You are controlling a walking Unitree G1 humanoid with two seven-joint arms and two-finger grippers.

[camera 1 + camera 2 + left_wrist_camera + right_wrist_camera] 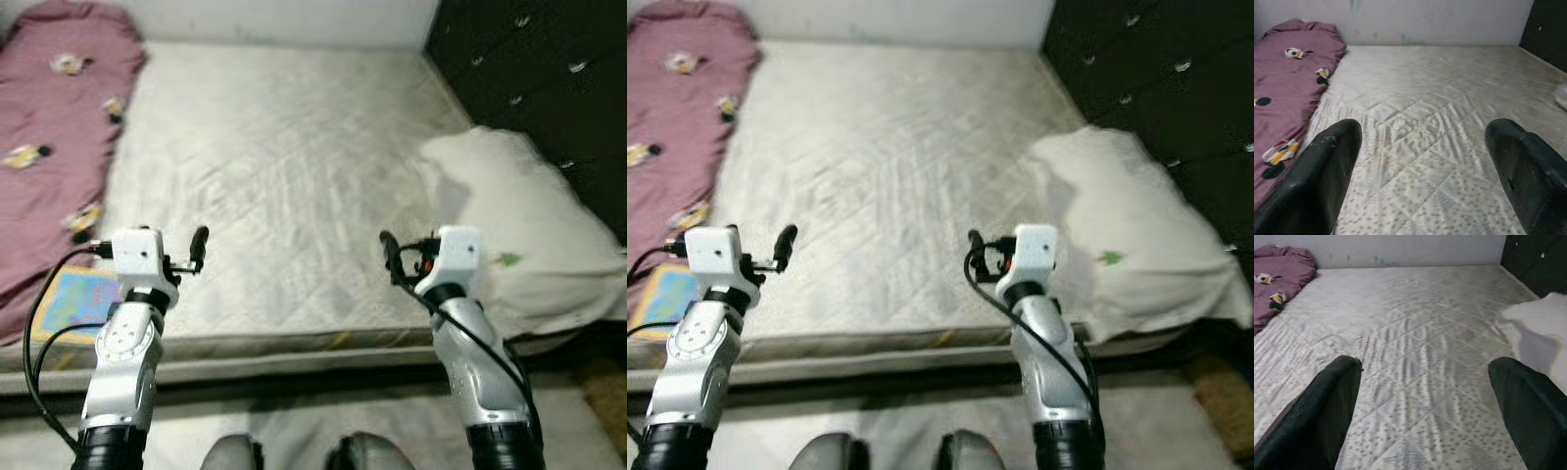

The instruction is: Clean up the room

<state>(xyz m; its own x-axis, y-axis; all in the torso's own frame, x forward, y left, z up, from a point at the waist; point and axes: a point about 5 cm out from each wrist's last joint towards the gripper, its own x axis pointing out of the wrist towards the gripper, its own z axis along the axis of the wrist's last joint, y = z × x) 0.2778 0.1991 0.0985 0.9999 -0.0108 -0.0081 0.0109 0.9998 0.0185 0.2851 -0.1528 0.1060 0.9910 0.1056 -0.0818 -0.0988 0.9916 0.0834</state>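
Remaining undone: blanket point(49, 127) beside left tool point(196, 250), pillow point(529, 235) beside right tool point(390, 257); both tools spread apart, empty.

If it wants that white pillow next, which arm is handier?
The right, probably. The pillow lies on the bed's right side, close beside the open right hand; the open left hand hovers nearer the purple blanket.

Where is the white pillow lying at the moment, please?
The white pillow lies on the robot's right side of the mattress, against the dark headboard, just beyond the right end effector.
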